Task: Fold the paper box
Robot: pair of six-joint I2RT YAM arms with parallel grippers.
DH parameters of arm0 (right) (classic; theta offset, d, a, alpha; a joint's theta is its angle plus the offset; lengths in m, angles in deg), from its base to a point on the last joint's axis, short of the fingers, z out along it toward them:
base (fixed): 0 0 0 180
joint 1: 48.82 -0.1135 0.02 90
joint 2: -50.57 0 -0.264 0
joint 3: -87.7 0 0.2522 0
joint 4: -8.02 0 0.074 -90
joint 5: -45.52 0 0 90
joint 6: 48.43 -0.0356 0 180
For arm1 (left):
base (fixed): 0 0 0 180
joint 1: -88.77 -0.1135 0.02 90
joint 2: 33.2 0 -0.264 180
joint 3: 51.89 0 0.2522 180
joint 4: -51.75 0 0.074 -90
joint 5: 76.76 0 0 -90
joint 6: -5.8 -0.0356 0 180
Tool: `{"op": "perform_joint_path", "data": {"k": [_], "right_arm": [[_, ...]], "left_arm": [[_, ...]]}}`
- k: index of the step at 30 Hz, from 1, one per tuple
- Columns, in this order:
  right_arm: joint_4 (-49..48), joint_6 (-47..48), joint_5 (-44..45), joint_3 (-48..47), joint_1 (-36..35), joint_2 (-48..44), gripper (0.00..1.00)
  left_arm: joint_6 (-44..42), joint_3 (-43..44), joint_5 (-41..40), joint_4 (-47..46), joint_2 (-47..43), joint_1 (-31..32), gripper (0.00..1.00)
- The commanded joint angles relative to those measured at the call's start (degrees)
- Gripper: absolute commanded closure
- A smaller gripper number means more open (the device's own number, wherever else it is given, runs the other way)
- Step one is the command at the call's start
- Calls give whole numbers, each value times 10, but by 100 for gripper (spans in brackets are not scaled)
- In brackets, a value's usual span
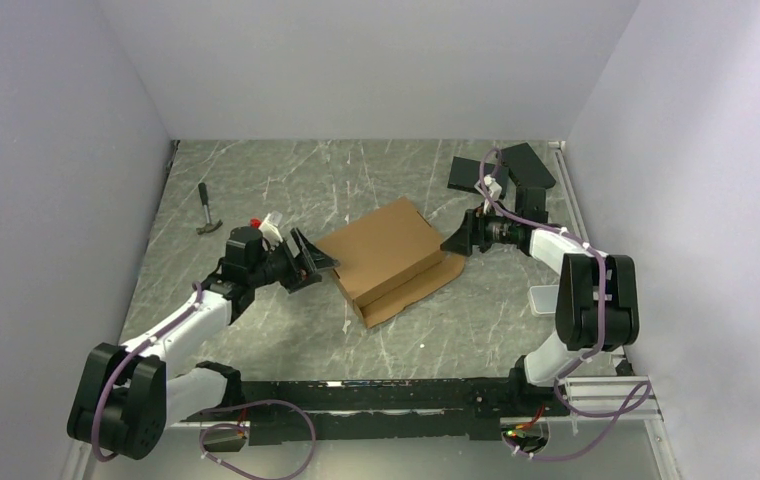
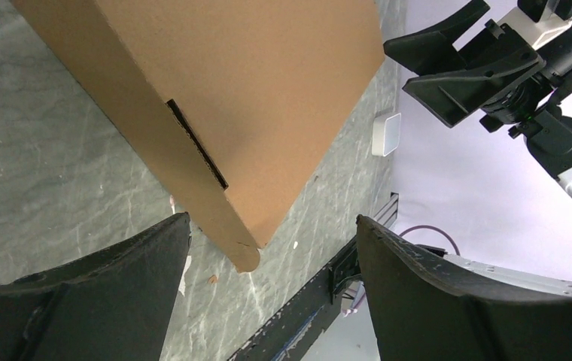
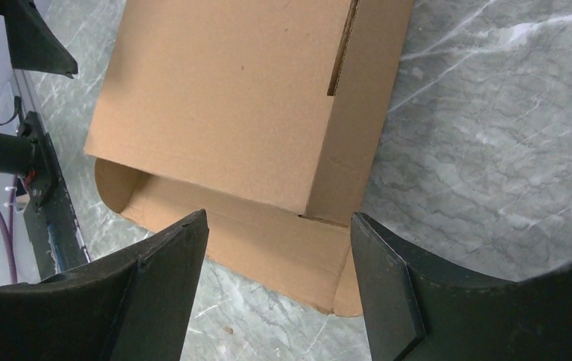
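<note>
Two sets of fingers stand spread and empty: left gripper [image 1: 318, 264] and right gripper [image 1: 453, 240] flank the paper box [image 1: 384, 252] mid-table. Its near flap [image 1: 411, 292] lies flat and loose. It is probably light, stiff board (creases should bend readily), so grasp that flap's edge, not the lid [image 1: 381, 238] beyond.

Grey table [image 1: 256, 335]: paper box [image 1: 388, 255], hammer [image 1: 207, 212]

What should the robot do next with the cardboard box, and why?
Probably the right hand should ease down to the loose flap and start lifting it. The paper box looks mostly folded, but that flap lies flat on the table along its near side. Both hands are open, holding nothing; the left hand sits at the box's other end and could steady it.
</note>
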Motion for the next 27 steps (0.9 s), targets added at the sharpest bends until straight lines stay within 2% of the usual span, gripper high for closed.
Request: {"op": "perform_joint_path", "data": {"k": [1, 4, 8, 13, 17, 22, 25, 27], "right_arm": [[-43, -31, 1, 2, 1, 10, 28], [-64, -64, 19, 5, 2, 19, 29], [-70, -93, 73, 4, 5, 33, 35], [-35, -79, 91, 6, 20, 11, 38], [-15, -63, 94, 20, 25, -19, 38], [-22, -55, 82, 23, 30, -33, 41], [-29, -55, 67, -5, 17, -28, 48], [-15, -40, 58, -33, 1, -18, 48]], "left_arm": [[-51, 30, 5, 6, -5, -2, 14], [-76, 47, 1, 28, -5, -2, 15], [-111, 72, -4, 54, -3, -2, 15], [-178, 123, -2, 89, 8, -2, 16], [-232, 183, 44, 85, 58, -2, 17], [-237, 251, 90, 73, 138, 21, 32], [-237, 270, 60, 89, 170, 55, 43], [-227, 267, 31, 104, 173, 68, 47]]}}
